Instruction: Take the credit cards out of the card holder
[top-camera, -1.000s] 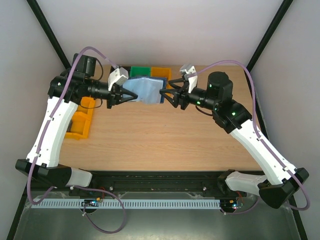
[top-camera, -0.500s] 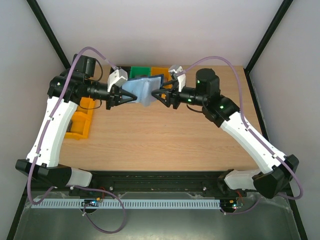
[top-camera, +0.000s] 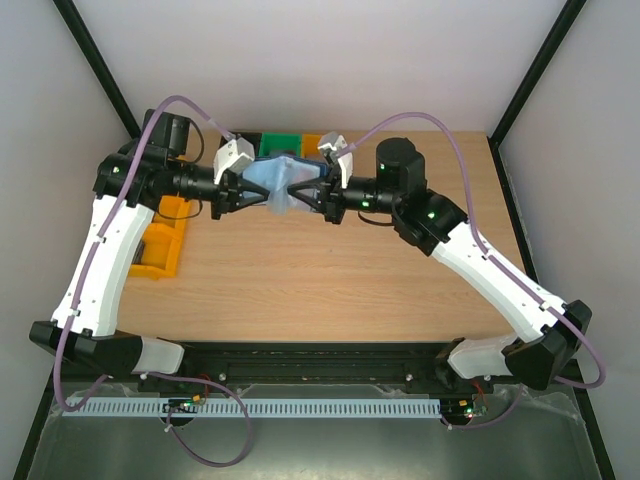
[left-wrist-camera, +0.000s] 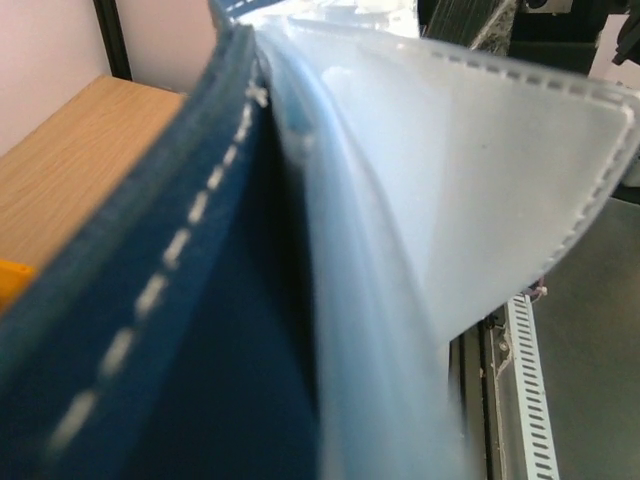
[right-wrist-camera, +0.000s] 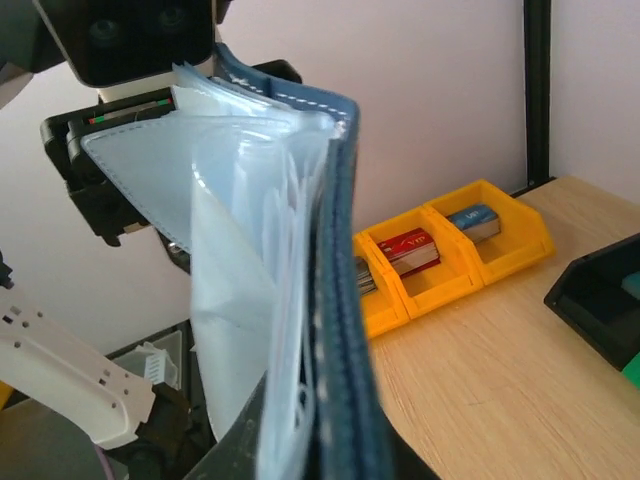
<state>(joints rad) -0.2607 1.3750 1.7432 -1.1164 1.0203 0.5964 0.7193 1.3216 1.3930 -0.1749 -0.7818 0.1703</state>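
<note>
Navy with white stitching, the holder (top-camera: 280, 180) hangs in the air over the far side of the counter (top-camera: 330, 280), just in front of the bins (top-camera: 282, 142). The left pincer (top-camera: 243, 190) is clamped on its left edge. The right pincer (top-camera: 312, 190) looks closed on the holder well in from the right edge.

Squeezed between them, the holder peaks upward and its clear sleeves (right-wrist-camera: 240, 250) fan out and bend. More inward push could crease them. With both pincers busy, neither is free to draw cards; if one lets go, the holder may swing from the other or slip and fall. I can see no cards in the sleeves.

No brand shows on the holder. A red pack (right-wrist-camera: 410, 247) in a yellow bin (right-wrist-camera: 500, 260) bears white marks too small to read.
</note>
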